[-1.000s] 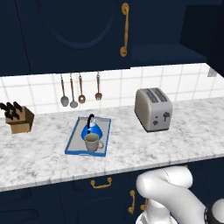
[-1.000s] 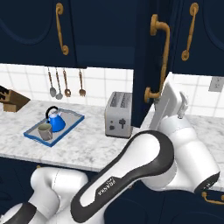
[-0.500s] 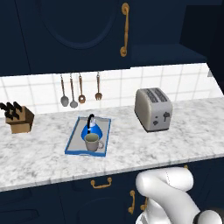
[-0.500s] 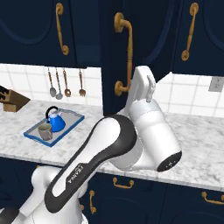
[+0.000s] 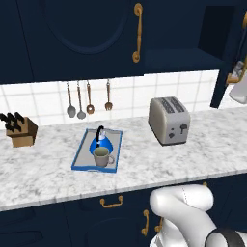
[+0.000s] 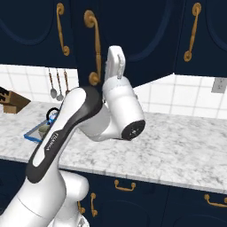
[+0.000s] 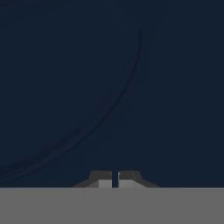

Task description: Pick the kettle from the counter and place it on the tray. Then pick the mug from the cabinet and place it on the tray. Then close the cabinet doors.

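The blue kettle (image 5: 102, 143) and the grey-beige mug (image 5: 101, 157) both stand on the blue-rimmed tray (image 5: 82, 161) on the marbled counter (image 5: 144, 159). From the right I see the same kettle (image 6: 53, 116), mug (image 6: 43, 130) and tray (image 6: 32, 133). The cabinet's left door (image 5: 72, 34) is shut. Its right door (image 6: 142, 35) stands partly open, and the dark cabinet inside (image 5: 217, 29) shows. My raised hand (image 6: 116, 62) presses against that door beside its brass handle (image 6: 94, 48). My gripper (image 7: 114, 180) is shut and empty, facing the door's curved moulding.
A silver toaster (image 5: 168, 119) stands right of the tray. A knife block (image 5: 20, 131) sits at the far left. Utensils (image 5: 89, 99) hang on the tiled wall. Navy drawers with brass pulls (image 6: 124, 185) run below the counter.
My arm has swung left with the right cabinet door, which has turned toward shut. The hand and door edge have come into the left base view's right side. Kettle, mug and tray have not moved.
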### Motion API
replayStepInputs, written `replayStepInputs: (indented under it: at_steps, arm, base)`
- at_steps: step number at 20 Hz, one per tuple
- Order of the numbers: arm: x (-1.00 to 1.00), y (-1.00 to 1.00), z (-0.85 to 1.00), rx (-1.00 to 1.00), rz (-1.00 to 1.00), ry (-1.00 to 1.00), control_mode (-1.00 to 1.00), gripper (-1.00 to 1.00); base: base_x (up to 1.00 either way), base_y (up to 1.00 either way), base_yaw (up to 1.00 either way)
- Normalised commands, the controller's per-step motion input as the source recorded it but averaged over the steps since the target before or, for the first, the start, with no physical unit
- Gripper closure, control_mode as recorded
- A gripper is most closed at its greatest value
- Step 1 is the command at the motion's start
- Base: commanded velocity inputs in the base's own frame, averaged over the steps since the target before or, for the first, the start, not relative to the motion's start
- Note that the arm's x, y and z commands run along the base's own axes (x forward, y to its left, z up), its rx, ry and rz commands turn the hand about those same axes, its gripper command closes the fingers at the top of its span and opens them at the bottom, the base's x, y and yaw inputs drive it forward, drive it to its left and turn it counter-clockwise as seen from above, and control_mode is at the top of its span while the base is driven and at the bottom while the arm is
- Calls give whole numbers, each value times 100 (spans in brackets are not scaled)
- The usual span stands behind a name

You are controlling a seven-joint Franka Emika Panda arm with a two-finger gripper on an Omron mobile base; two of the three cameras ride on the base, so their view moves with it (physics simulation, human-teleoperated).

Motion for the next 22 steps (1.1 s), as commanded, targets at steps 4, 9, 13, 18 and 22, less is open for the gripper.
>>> replayStepInputs:
  at_steps: [4, 9, 13, 18, 22]
  arm:
    - [58, 72, 15, 0, -7, 0, -100, 100]
    - [65, 72, 1, -1, -24, 8, -100, 100]
    - [79, 82, 0, -4, -30, 11, -100, 100]
    - [77, 38, 2, 0, -24, 18, -100, 100]
    - [82, 16, 0, 0, -20, 15, -100, 100]
  base:
    - [0, 0, 0]
    - [0, 0, 0]
    - [0, 0, 0]
    - [0, 0, 0]
    - [0, 0, 0]
